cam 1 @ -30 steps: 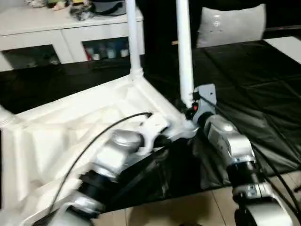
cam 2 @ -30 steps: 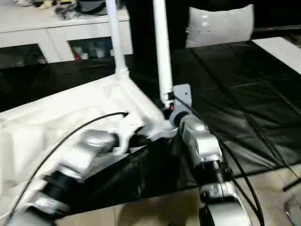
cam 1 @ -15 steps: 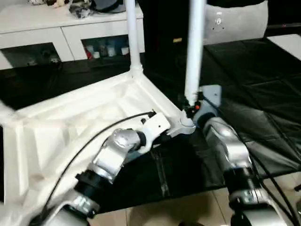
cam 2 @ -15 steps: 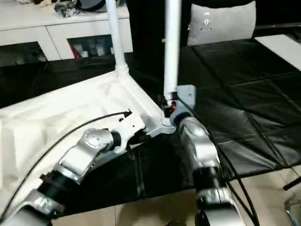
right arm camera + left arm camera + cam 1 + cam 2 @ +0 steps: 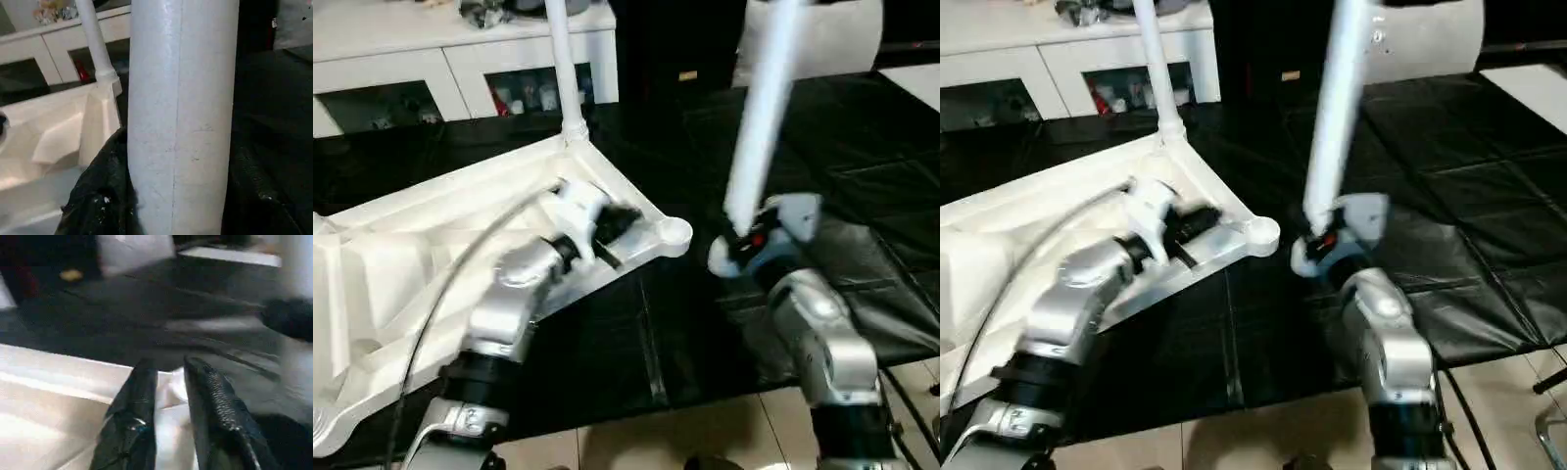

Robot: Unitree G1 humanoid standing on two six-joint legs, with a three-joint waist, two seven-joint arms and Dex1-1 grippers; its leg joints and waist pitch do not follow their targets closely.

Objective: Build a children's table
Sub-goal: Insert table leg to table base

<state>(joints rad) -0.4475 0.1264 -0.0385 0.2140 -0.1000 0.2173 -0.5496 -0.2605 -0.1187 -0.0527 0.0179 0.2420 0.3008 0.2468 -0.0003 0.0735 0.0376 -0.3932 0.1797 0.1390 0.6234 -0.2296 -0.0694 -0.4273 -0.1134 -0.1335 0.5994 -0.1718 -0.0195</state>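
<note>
The children's table lies upside down on a black mat, its white ribbed top point(image 5: 401, 264) to my left. One white leg point(image 5: 563, 69) stands upright in the far corner socket. The near corner socket point(image 5: 674, 233) has nothing in it. My right gripper point(image 5: 749, 245) is shut on a second white leg point(image 5: 762, 127), which leans to the right with its lower end just right of that socket. The wrist view has this leg point(image 5: 181, 112) between the black fingers point(image 5: 98, 196). My left gripper point(image 5: 622, 220) is moving in the air above the top's corner near the socket, its fingers point(image 5: 134, 416) narrowly apart.
A white cabinet point(image 5: 460, 69) with dark glass doors runs along the back. The black mat point(image 5: 862, 147) spreads out to the right. A white cushion point(image 5: 842, 39) stands at the back right. Tiled floor point(image 5: 705, 441) shows at the near edge.
The held leg has come away from the near corner socket to the right and tilted. My left gripper has lifted up off the top's rim and its fingers have parted. The camera shifted too.
</note>
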